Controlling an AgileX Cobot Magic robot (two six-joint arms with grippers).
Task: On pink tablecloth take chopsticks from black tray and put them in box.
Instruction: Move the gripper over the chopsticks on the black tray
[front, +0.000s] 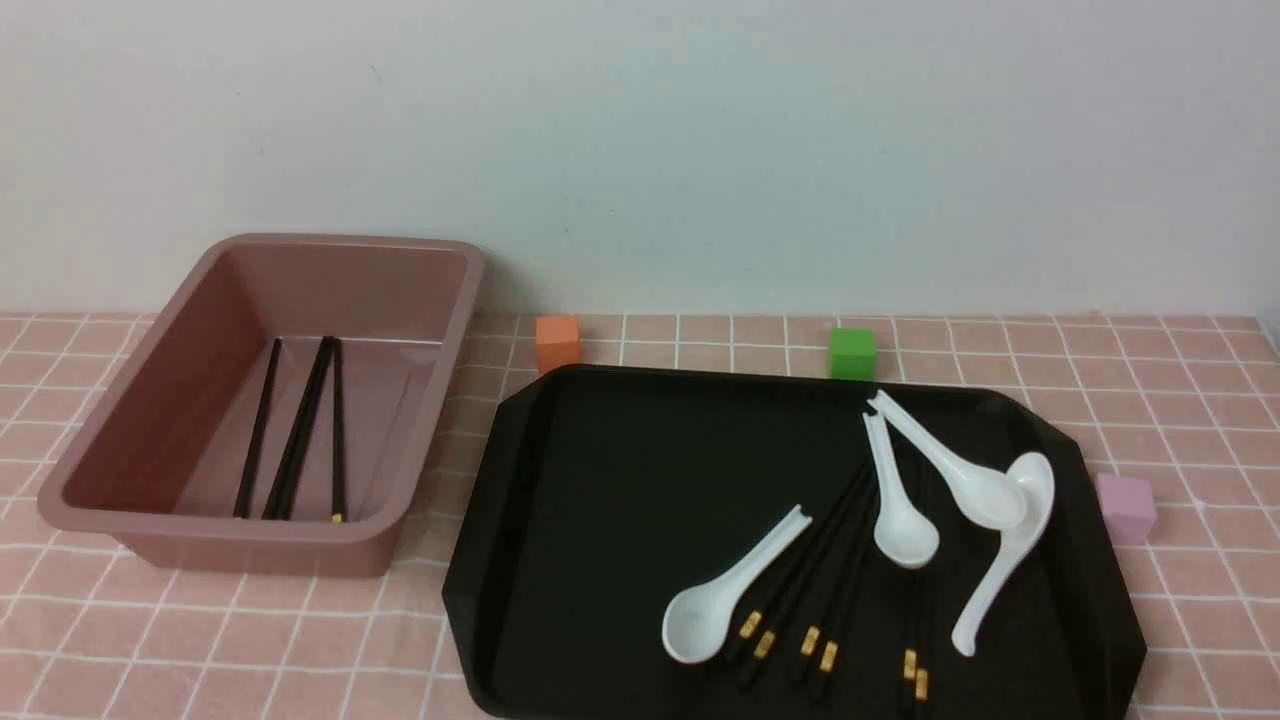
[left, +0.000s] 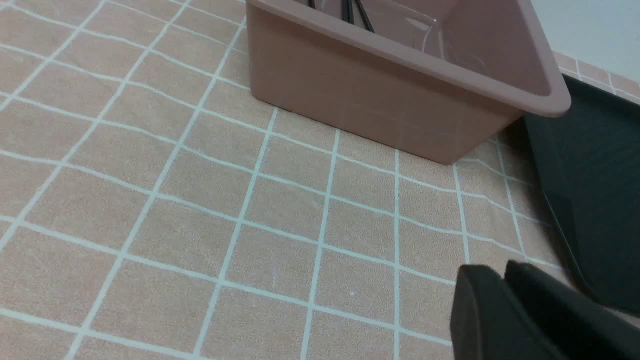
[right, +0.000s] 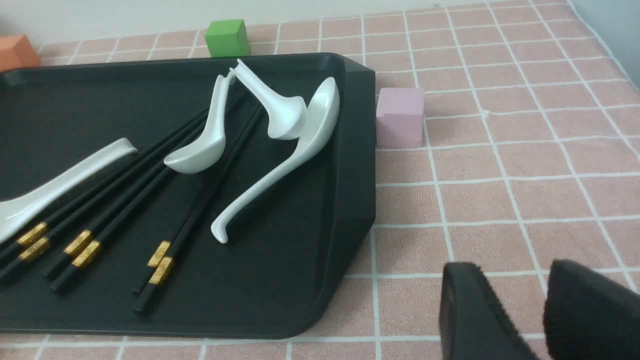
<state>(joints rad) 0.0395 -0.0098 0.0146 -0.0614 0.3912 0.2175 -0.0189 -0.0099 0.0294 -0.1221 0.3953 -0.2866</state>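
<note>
Plain pale grey-white wall (front: 640, 130), matte surface; soft, even light

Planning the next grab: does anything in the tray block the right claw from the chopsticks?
Yes: a white spoon rests across the middle of the chopsticks in the black tray; their gold-banded ends lie uncovered.

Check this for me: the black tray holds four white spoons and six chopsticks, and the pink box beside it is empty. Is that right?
One part is wrong: the box is not empty. The front view shows several chopsticks lying inside it. The rest stands: the black tray holds four white spoons and six chopsticks.
</note>
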